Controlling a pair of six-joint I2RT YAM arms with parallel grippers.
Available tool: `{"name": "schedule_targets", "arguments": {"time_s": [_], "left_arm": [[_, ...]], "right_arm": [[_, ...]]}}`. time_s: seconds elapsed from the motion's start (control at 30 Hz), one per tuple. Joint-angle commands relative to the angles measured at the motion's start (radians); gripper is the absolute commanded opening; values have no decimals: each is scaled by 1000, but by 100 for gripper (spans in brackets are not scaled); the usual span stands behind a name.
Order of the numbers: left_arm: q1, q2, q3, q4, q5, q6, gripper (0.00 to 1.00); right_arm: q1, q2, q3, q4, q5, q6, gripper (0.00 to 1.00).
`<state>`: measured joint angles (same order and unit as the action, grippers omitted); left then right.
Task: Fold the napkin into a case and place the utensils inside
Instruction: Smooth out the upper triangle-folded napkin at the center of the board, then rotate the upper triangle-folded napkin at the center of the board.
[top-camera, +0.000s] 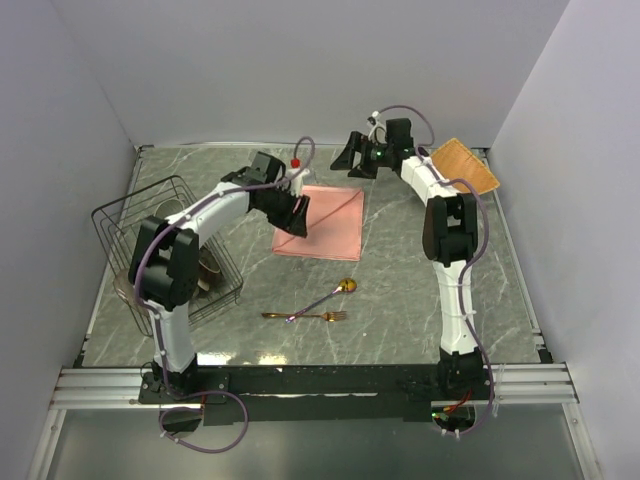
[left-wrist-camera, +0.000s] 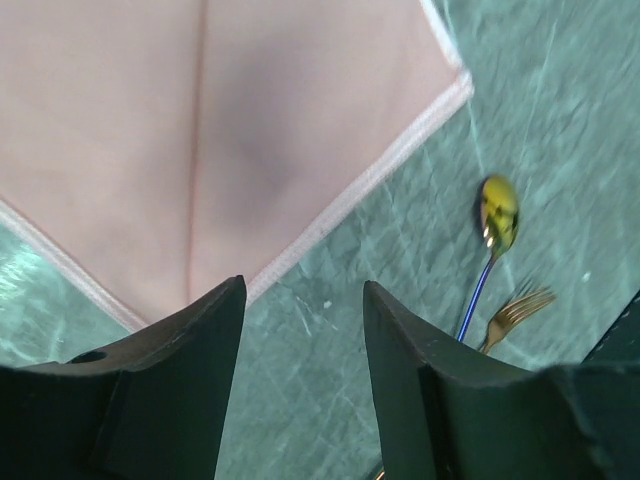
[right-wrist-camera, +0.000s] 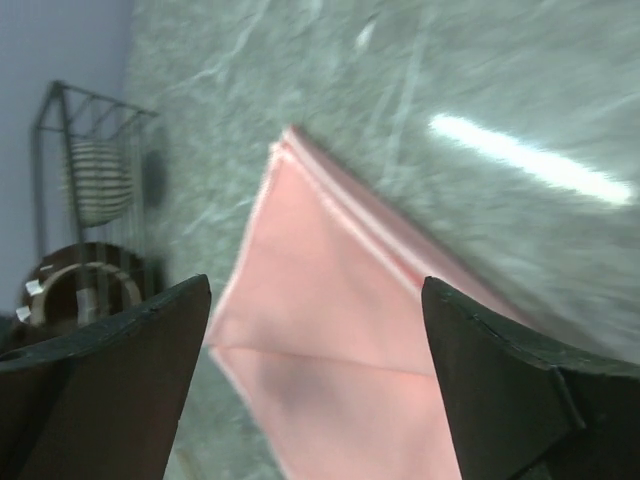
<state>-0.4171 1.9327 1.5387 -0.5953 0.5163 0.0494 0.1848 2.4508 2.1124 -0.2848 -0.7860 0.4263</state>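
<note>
The salmon-pink napkin lies flat on the table's middle with a diagonal crease. It fills the top of the left wrist view and shows in the right wrist view. The gold spoon with purplish handle and the gold fork lie crossed in front of it; both show in the left wrist view, spoon and fork. My left gripper is open and empty over the napkin's left edge. My right gripper is open and empty, raised behind the napkin's far right corner.
A black wire rack with crockery stands at the left; it also shows in the right wrist view. An orange-tan woven mat lies at the back right. A small red-capped fitting sits on my left gripper.
</note>
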Motion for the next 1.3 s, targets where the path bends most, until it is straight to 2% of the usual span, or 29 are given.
{"name": "schedule_targets", "arguments": {"time_s": [0.0,0.43,0.7,0.9,1.13,1.27], "left_arm": [[-41,-61,-64,-38,-62,147,56],[-43,-92,-167,-8,-113,115,56],[53,-95,-181,9,-105,-9,56],[63,-116,-202,26,-174,-31,56],[60,-127,-221,14,-202,-5,50],[52,-127,-215,-9,-206,10,48]], "right_arm": [[-8,-12,81,-109,117,-135,96],[-13,60,57,-71,180,-167,99],[-15,30,-32,-109,166,-155,95],[-22,-67,-192,-159,137,-159,94],[-24,-257,-518,-137,105,-130,91],[-25,-357,-652,-137,96,-136,91]]}}
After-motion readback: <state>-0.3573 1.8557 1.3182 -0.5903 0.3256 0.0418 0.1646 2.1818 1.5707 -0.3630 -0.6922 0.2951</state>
